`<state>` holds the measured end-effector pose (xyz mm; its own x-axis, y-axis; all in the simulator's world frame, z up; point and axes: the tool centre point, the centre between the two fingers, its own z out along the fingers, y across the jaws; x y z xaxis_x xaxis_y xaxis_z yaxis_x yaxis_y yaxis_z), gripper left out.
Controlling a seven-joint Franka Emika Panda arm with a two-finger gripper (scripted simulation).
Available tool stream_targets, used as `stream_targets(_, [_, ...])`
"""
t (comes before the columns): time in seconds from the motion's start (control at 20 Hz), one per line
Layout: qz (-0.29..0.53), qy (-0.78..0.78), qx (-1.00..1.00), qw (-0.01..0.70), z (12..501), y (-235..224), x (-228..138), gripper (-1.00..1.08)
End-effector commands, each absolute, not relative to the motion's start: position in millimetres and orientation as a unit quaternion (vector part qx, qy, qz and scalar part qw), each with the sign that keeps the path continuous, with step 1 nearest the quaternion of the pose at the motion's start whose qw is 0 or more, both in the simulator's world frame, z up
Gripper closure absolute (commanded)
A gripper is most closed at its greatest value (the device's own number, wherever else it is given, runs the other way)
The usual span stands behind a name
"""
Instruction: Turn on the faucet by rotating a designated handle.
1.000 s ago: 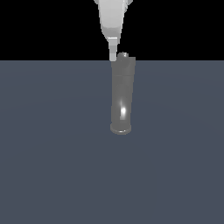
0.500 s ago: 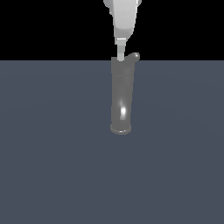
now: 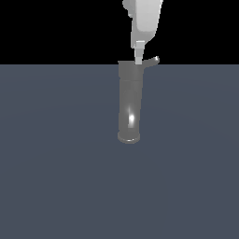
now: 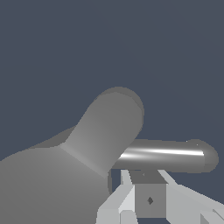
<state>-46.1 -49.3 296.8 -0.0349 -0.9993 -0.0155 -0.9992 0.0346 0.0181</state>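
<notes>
The claw [image 3: 139,59] hangs at the faucet's [image 3: 130,100] cap, its tip touching or just beside the handle [image 3: 151,61] (whether its jaws are parted cannot be told). The faucet stands upright on the dark worktop [image 3: 56,163], handle jutting toward the exterior view's right.

- Gripper [image 3: 139,59]: matte white/light-grey body, blocky, narrowing toward the tip
- Exterior view: only one slim pale finger [image 3: 139,55] visible, stepped below the wider housing
- Wrist view: faceted white finger [image 4: 127,199] bases flanking a grey square block with a small dark diamond mark
- No cables, screws or labels visible
</notes>
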Motion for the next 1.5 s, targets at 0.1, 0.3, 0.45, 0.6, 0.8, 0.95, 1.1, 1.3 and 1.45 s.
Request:
stream_targets(0.1, [-0.009,-0.724,0.690,-0.001,296.8,-60.3,-35.5,1.08])
stream_targets(0.3, [-0.008,-0.727,0.686,-0.001,296.7,-69.3,-27.3,1.08])
stream_targets(0.45, [-0.007,-0.730,0.683,-0.001,296.7,-75.9,-21.4,1.08])
stream_targets(0.6, [-0.006,-0.733,0.681,-0.001,296.7,-82.5,-15.6,1.08])
stream_targets(0.8, [-0.005,-0.736,0.677,-0.001,296.7,-91.2,-8.0,1.08])
stream_targets(0.95, [-0.004,-0.738,0.674,-0.001,296.7,-97.8,-2.4,1.08])
stream_targets(1.1, [-0.003,-0.741,0.672,0.000,296.8,-104.4,3.1,1.08])
stream_targets(1.3, [-0.001,-0.744,0.668,0.000,296.9,-113.1,10.4,1.08])
stream_targets(1.45, [0.000,-0.747,0.665,0.000,297.0,-119.7,15.7,1.08])
